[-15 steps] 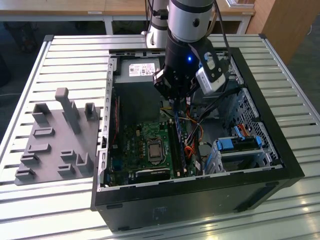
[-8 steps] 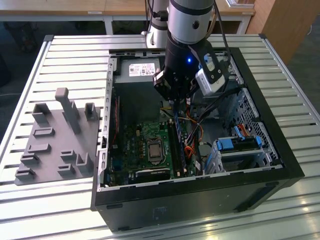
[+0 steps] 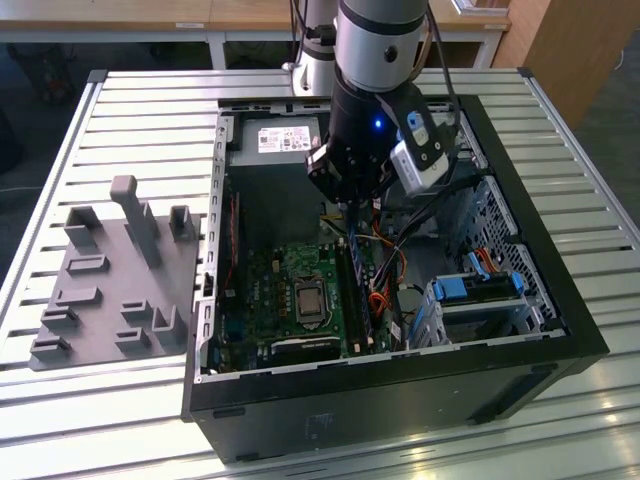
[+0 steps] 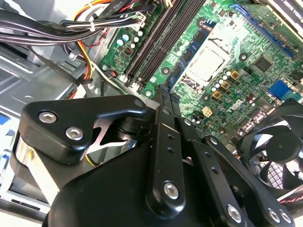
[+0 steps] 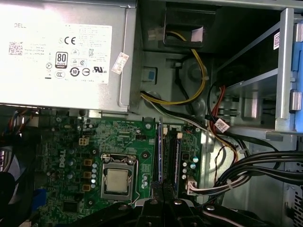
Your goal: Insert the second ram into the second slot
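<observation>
Gripping the second ram [image 5: 160, 156] on edge, the end effector [image 5: 163, 204] has its fingers [image 4: 161, 142] drawn together on the thin blue stick. In the exterior view the end effector [image 3: 350, 212] hangs inside the open computer case [image 3: 400, 390], which lies on the slatted table [image 3: 130, 130]. In both wrist views the second ram [image 4: 189, 54] runs parallel to the memory slots [image 4: 151, 45], between them and the processor socket [image 4: 206, 64]. Whether its lower edge has entered a slot cannot be determined. No other blue stick stands in a slot just beside it, on the side away from the processor socket [image 5: 117, 181]. The power supply [image 5: 61, 52] sits beyond the far end of the slots. A grey fixture tray [image 3: 110, 290] lies on the table at the exterior view's left, apart from the case.
</observation>
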Robot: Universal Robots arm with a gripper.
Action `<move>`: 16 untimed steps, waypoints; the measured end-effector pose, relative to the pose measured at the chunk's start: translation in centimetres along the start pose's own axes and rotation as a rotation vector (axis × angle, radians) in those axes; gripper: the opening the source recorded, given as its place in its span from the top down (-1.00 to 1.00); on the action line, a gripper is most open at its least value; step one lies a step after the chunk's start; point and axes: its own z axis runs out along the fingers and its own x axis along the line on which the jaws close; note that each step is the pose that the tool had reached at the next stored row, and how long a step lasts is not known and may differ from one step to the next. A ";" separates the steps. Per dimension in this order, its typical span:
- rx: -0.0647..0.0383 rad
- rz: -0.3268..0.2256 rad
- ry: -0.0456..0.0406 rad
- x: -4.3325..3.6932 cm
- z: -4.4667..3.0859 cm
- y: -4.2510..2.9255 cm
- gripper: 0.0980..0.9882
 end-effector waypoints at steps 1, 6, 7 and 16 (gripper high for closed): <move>0.000 0.000 0.0000 0.00 0.04 0.00 0.96; 0.000 0.000 0.0001 0.00 0.18 -0.01 0.96; 0.000 0.000 0.0002 0.00 0.21 -0.01 0.96; 0.000 0.000 0.0047 0.00 0.53 -0.02 0.96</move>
